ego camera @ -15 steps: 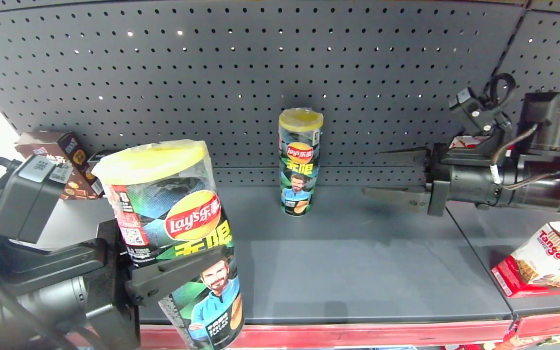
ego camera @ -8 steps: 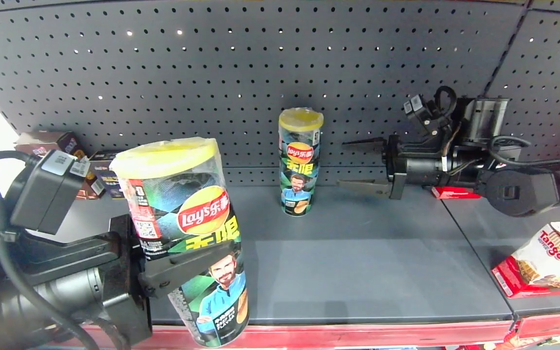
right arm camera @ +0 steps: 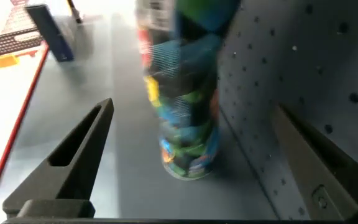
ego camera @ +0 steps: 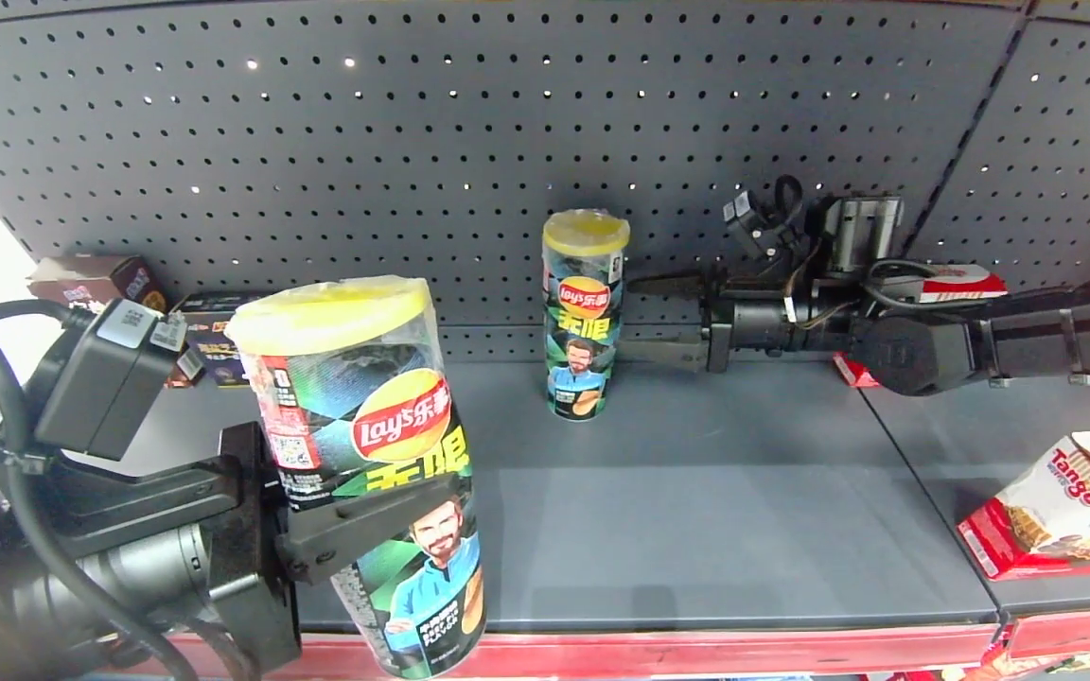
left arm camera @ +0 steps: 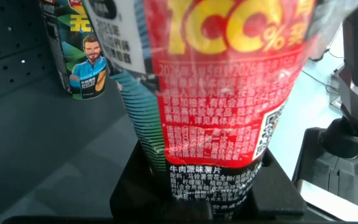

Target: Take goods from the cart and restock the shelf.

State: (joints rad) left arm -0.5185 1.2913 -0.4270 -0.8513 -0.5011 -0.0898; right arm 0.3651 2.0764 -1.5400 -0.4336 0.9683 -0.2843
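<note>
Two chip cans: left gripper (ego camera: 379, 515) clamps the near can (ego camera: 356, 416) at the front edge of the shelf (ego camera: 696, 511). Right gripper (ego camera: 647, 317) is wide open, empty, just beside the back can (ego camera: 585, 312). I'd set the near can down upright, well inboard.

Left gripper (ego camera: 384, 478) is showing matte black, wedge-shaped fingers on a black block. Its wrist camera box (ego camera: 91, 388) is wearing a white printed sticker (ego camera: 133, 326), and a thick black cable (ego camera: 10, 306) is running from it. Right gripper (ego camera: 635, 317) is showing dark tapered fingers, a round black joint (ego camera: 905, 355), a silver bracket (ego camera: 862, 227) and thin black-and-white wires (ego camera: 782, 213).
</note>
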